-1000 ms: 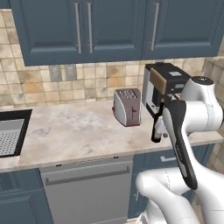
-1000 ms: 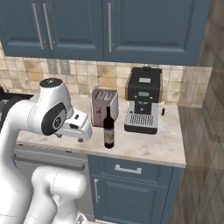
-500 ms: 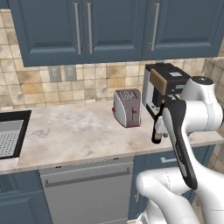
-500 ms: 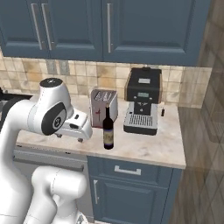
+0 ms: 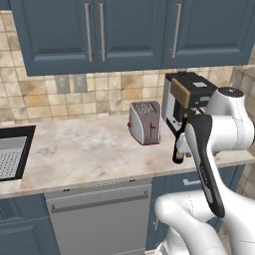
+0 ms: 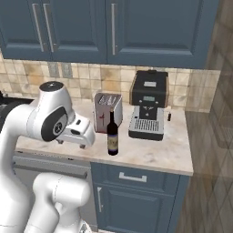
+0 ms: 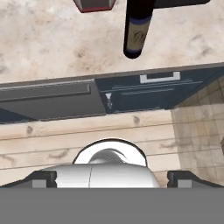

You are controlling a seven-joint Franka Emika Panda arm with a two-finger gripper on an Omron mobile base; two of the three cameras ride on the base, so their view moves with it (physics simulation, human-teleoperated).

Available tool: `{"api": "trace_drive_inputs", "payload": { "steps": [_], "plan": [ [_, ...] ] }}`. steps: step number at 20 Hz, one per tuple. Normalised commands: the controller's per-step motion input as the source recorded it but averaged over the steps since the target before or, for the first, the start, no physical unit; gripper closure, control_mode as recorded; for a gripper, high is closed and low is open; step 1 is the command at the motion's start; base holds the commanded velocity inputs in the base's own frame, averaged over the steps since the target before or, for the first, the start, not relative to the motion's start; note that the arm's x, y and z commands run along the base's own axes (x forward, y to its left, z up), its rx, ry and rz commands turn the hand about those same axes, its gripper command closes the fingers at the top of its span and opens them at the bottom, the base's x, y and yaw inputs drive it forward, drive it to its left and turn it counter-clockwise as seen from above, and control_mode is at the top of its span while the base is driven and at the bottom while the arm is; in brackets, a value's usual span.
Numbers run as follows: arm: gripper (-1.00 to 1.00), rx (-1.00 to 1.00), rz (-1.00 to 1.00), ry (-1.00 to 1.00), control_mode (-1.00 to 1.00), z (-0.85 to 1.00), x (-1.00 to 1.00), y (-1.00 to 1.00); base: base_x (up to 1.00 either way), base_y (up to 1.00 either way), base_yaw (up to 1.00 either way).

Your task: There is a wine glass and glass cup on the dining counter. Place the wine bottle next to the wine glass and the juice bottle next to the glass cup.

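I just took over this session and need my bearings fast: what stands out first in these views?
The dark wine bottle stands upright near the front edge of the wall counter, just in front of the silver toaster. Right of them sits a black coffee machine against the tiled wall. The white arm's hand hangs beside the bottle, not touching it.

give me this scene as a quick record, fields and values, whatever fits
setting: kitchen wall counter under blue cabinets
wine bottle: upright near the counter's front edge, in front of the toaster
toaster: silver, left of the coffee machine
coffee machine: black and silver, against the tiled wall
sink: at far left of the counter
gripper: open, beside the bottle, holding nothing
task stage: wine bottle not yet grasped
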Motion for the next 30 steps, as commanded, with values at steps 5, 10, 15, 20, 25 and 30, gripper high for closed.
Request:
{"api": "trace_drive_inputs", "payload": {
  "steps": [5,10,15,20,25,30],
  "plan": [
    [-1.0,0.0,-0.28,-0.15,-1.0,0.0,-0.16,0.29,0.0,0.0,0.0],
    [-1.0,0.0,-0.46,-0.19,-1.0,0.06,-0.01,0.37,0.0,0.0,0.0],
    [-1.0,-0.1,-0.41,-0.16,-1.0,0.03,0.23,0.18,0.0,0.0,0.0],
    [-1.0,-0.22,-0.35,-0.15,-1.0,-0.01,0.37,0.0,0.0,0.0,0.0],
    [-1.0,-0.26,-0.28,-0.12,-1.0,-0.02,0.33,-0.02,0.0,0.0,0.0],
    [-1.0,-0.18,-0.15,-0.03,-1.0,-0.01,0.15,-0.04,0.0,0.0,0.0]
  ]
}}
